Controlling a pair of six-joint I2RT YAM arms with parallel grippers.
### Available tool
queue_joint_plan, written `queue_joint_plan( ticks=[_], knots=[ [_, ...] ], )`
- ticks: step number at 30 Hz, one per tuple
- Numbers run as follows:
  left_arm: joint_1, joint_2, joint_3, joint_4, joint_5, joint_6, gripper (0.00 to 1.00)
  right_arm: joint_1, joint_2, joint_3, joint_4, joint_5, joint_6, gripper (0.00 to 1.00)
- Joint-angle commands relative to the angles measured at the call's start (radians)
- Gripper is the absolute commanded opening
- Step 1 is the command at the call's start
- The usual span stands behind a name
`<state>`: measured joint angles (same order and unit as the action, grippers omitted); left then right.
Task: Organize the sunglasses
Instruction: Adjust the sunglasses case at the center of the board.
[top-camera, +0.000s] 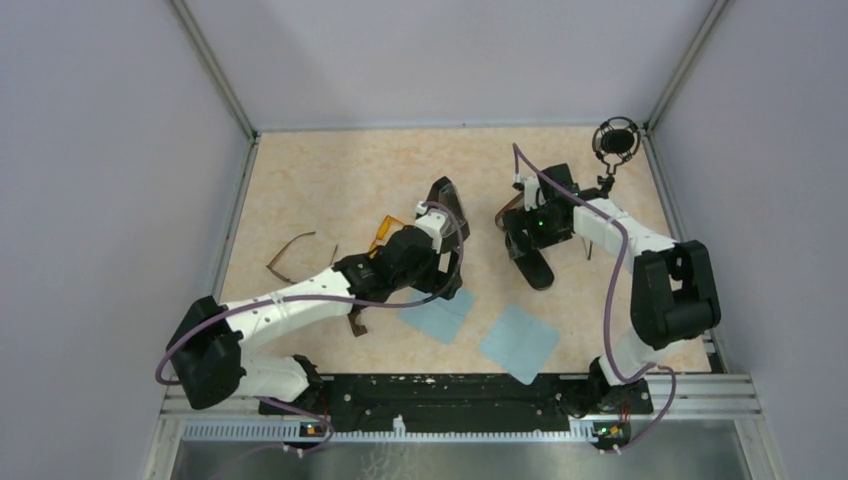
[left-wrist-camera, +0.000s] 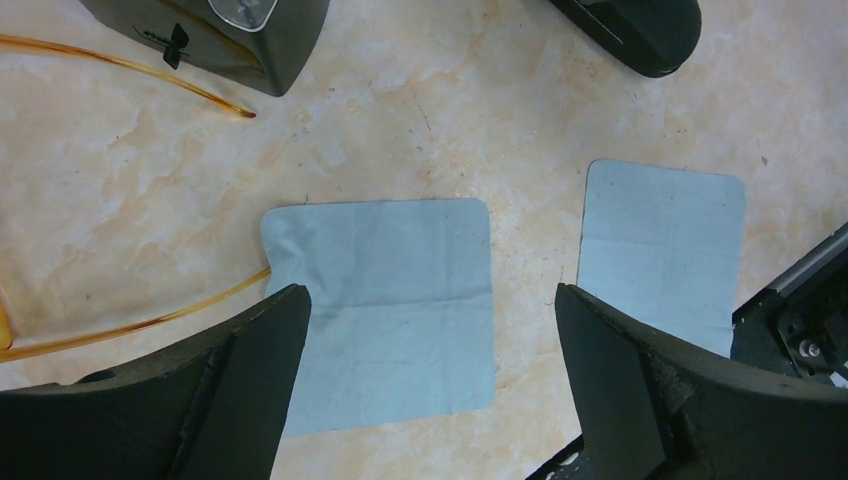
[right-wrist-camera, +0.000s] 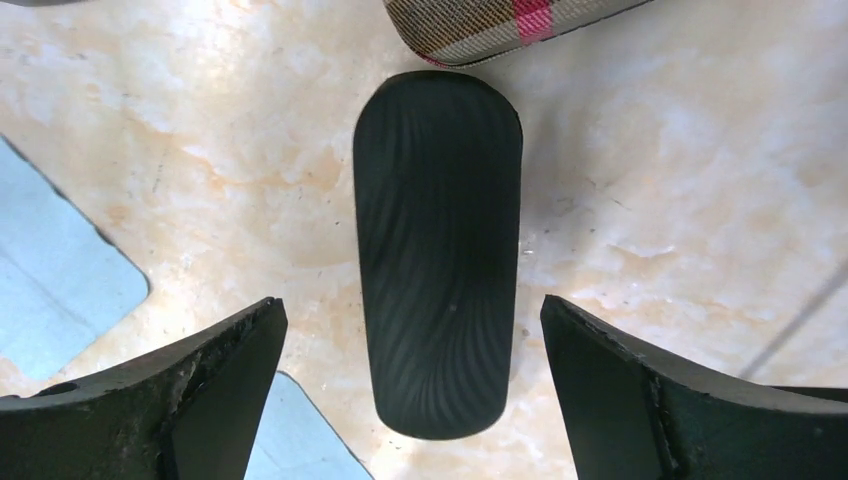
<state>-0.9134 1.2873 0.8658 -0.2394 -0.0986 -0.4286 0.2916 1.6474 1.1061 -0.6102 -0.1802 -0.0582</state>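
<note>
Right wrist, right hand (right-wrist-camera: 410, 308) spread above black case (right-wrist-camera: 437, 250)

You see amber sunglasses (top-camera: 383, 231), brown-framed sunglasses (top-camera: 283, 250), a left cloth (left-wrist-camera: 385, 300) and right cloth (left-wrist-camera: 660, 245) both pale blue, a black streaked case (right-wrist-camera: 438, 250), a beige plaid case (right-wrist-camera: 490, 25) striped red, a peach marbled table (top-camera: 330, 170)

Both arms reach forward and inward, left hand (left-wrist-camera: 428, 300) and right hand (right-wrist-camera: 410, 308) pointing down, fingers spread wide.

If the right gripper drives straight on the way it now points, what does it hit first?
Most likely the black oblong case, lying on the table between the open fingers of the right gripper. The height above it is unclear.
</note>
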Motion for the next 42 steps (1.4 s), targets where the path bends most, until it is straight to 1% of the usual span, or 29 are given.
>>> queue_joint_plan(
  ticks=[1,6,10,13,16,20,26,29,31,33,35,38,42],
  knots=[
    [-0.008,0.058,0.088,0.024,-0.052,-0.050,0.99,-0.008,-0.111,-0.032,-0.018,0.004,-0.090,0.98],
    [-0.010,0.120,0.139,0.011,-0.087,-0.089,0.99,-0.041,-0.169,-0.075,-0.018,-0.025,-0.185,0.89],
    [-0.014,0.224,0.197,0.044,-0.093,-0.130,0.99,-0.097,-0.276,-0.089,-0.032,-0.045,-0.208,0.78],
    [-0.040,0.341,0.297,0.048,-0.114,-0.157,0.99,-0.132,-0.381,-0.121,-0.029,-0.041,-0.209,0.70],
    [-0.057,0.475,0.432,0.031,-0.111,-0.196,0.99,-0.161,-0.486,-0.162,-0.022,-0.021,-0.187,0.66],
    [-0.066,0.650,0.631,-0.022,-0.115,-0.290,0.99,-0.208,-0.620,-0.191,-0.030,0.016,-0.108,0.66],
    [-0.078,0.867,0.875,-0.090,-0.129,-0.348,0.99,-0.213,-0.816,-0.180,-0.057,0.060,-0.041,0.77],
    [-0.087,0.985,1.047,-0.189,-0.159,-0.352,0.99,-0.213,-0.858,-0.187,-0.045,0.084,-0.037,0.79],
    [-0.090,1.076,1.178,-0.293,-0.180,-0.356,0.99,-0.214,-0.871,-0.198,-0.041,0.081,-0.028,0.80],
    [-0.091,1.147,1.286,-0.361,-0.181,-0.361,0.99,-0.213,-0.876,-0.199,-0.044,0.073,-0.025,0.80],
    [-0.091,1.181,1.325,-0.375,-0.167,-0.365,0.99,-0.215,-0.881,-0.198,-0.047,0.074,-0.026,0.81],
    [-0.094,1.185,1.295,-0.349,-0.155,-0.365,0.99,-0.215,-0.894,-0.198,-0.049,0.083,-0.034,0.82],
    [-0.106,1.170,1.262,-0.328,-0.177,-0.309,0.98,-0.215,-0.909,-0.203,-0.054,0.083,-0.047,0.82]
  ],
)
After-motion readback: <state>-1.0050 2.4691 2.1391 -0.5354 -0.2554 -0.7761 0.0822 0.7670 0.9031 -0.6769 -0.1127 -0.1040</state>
